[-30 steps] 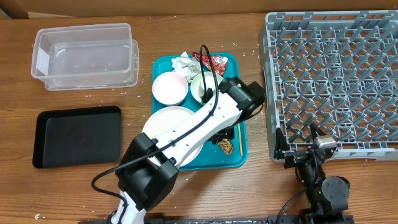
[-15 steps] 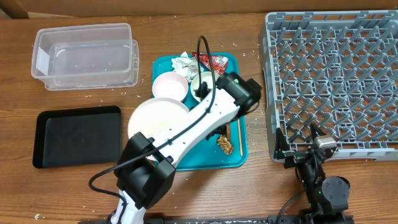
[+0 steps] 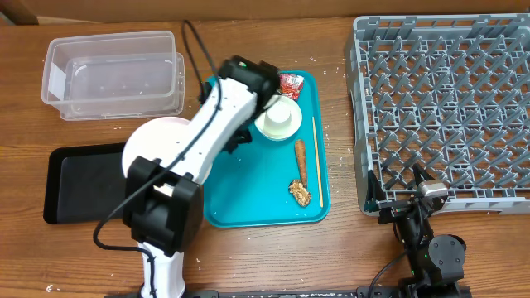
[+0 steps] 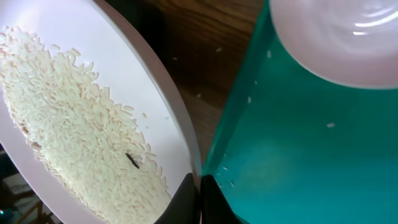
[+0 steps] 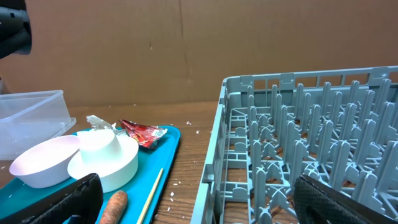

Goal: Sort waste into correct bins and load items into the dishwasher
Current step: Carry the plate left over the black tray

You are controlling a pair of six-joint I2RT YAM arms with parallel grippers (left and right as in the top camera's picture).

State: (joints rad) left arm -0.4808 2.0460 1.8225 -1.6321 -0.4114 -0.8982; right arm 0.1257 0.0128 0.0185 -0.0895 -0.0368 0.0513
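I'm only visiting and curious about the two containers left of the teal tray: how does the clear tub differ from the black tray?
The clear tub is see-through and deep; the black tray is opaque and shallow. The clear tub sits farther back, the black tray nearer the front. Seen from above, the white plate overlaps the black tray's corner, not the clear tub. Both are rectangular.

White plate [image 3: 145, 145], teal tray [image 3: 257, 192], grey lattice rack [image 3: 439, 91], black tray [image 3: 83, 182], red wrapper [image 3: 291, 83]

Overhead, the left arm [image 3: 211, 120] covers the napkin [image 5: 99, 122], one bowl [image 5: 40, 163] and part of the plate [image 3: 139, 147].
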